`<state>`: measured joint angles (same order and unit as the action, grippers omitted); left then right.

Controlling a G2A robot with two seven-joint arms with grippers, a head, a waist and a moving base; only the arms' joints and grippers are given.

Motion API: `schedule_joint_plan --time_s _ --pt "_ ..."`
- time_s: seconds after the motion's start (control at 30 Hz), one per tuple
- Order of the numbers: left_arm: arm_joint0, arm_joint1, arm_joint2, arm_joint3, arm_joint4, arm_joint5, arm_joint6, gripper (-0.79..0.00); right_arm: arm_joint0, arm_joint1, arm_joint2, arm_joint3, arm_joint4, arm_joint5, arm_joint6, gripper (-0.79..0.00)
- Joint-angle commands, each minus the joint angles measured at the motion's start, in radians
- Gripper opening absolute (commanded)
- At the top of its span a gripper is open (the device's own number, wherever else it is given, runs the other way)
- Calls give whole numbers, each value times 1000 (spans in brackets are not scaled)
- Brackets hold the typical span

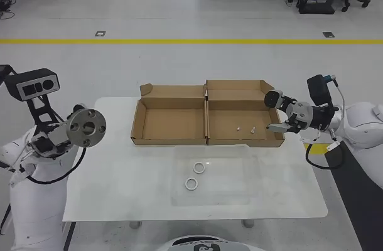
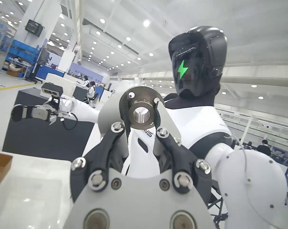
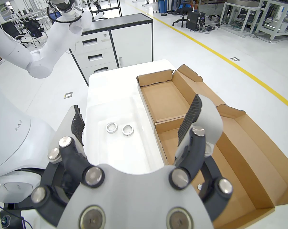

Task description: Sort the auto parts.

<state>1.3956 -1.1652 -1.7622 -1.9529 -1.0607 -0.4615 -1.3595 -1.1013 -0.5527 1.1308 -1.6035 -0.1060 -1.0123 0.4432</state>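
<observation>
The left jaws grip a round metal part (image 1: 86,127) at the far left, off the tabletop (image 1: 129,188). Best to bring it low over the left box (image 1: 172,123) before letting go. The right jaws are wide open, holding nothing, by the right box (image 1: 226,119). Two boxes, two rings (image 1: 198,167), two small screws (image 1: 238,130).

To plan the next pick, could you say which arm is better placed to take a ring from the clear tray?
Probably right: the right tool is open and empty, while the left tool is shut on a flanged metal hub.
</observation>
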Motion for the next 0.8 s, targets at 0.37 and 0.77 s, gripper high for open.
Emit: schedule_joint_plan --time_s 0.37,0.77 --pt "-13 -37 -36 18 -80 53 -52 -785 0 0 0 0 0 0 0 0" --pt "-13 -37 -36 18 -80 53 -52 -785 0 0 0 0 0 0 0 0"
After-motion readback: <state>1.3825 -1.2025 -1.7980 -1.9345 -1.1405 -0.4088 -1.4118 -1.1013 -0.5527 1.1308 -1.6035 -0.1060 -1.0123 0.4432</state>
